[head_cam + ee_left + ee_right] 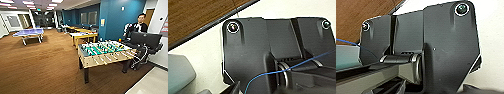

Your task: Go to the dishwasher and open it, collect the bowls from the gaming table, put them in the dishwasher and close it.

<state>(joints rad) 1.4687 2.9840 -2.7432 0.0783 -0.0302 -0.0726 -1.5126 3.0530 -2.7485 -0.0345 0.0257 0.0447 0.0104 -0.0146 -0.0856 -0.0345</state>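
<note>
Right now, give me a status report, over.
Pincers: state cannot be told. Long yellow-edged table ahead by the blue wall; bowls not made out. Table-football table and a person nearer, right.

Wood-sided table-football table with green field and rods [106,53] right of centre on brown carpet [37,67], person standing behind a dark control rig [145,40] at upper right, blue table-tennis table [28,32] upper left, yellow-edged white-topped tables [83,35] before the teal wall [112,17], pale floor [152,83] lower right.

A wide stretch of brown carpeted floor [45,65] is left open. The way on the right is blocked by the wooden table-football table [106,53], with a standing person [138,25] behind it.
</note>
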